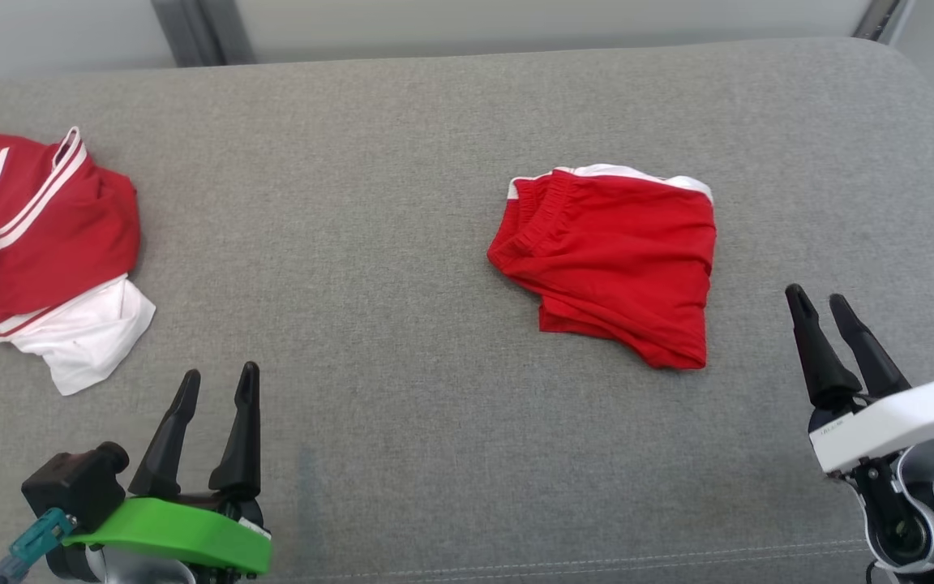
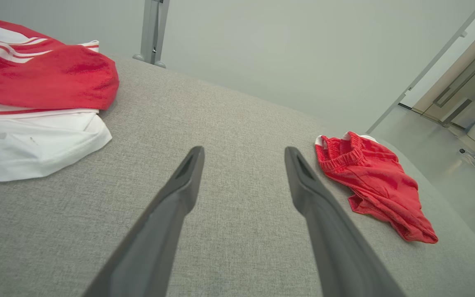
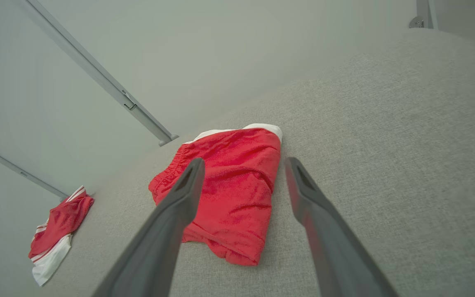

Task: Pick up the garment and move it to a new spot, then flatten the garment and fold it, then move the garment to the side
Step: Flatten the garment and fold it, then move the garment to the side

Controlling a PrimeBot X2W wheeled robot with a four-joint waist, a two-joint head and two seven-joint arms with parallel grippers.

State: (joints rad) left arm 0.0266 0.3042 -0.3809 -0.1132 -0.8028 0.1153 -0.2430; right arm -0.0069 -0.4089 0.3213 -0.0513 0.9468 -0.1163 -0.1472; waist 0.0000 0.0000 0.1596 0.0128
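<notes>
Head view: folded red shorts point(image 1: 609, 264) lie on grey cushion point(image 1: 370, 243). Red-and-white jersey point(image 1: 37, 243) sits well left of shorts. Left gripper point(image 1: 220, 371) is down-left of shorts, right gripper point(image 1: 816, 294) near their right edge. Both are spread wide and empty.
Left wrist view: jersey far left of shorts; fingers apart, pointing left of shorts.
Right wrist view: fingers apart, aimed at shorts, not touching.
</notes>
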